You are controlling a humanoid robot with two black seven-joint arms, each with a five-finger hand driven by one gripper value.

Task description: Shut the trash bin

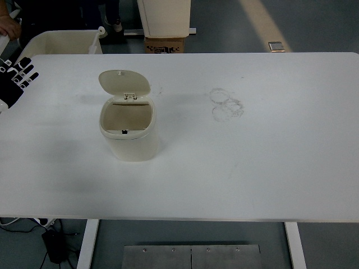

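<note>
The trash bin (128,131) stands upright on the white table (269,168), left of the table's centre. It is cream-coloured, with an oval mouth. Its lid (124,82) is raised and tilted back at the bin's 12 o'clock side, attached at a hinge (130,97). The interior is visible and appears bare. A small dark latch (124,132) sits on the rim at 6 o'clock.

The left hand (15,80) enters at the left edge, at about 10 o'clock from the bin and well apart from it. Its fingers are spread and extended, holding nothing. The lower part of the hand is cut off by the picture's edge. The right hand is out of view.

Nothing stands between the left hand and the bin; the table surface there is bare. At 3 o'clock from the bin, well apart, are faint grey ring marks (226,103) on the table top.

Beyond the table's far edge:
- a cream tub (59,43) at 11 o'clock, partly hidden by the table;
- a cardboard box (165,45) at 12 o'clock, its print too small to read;
- a pale cabinet (165,17) above the box, cut off at the top;
- a small square plate (275,46) on the floor at 1 o'clock.

A person's hand (8,25) shows at the top left corner, mostly cut off.

Below the near edge, a black adapter (55,245) and cables lie on the floor.
</note>
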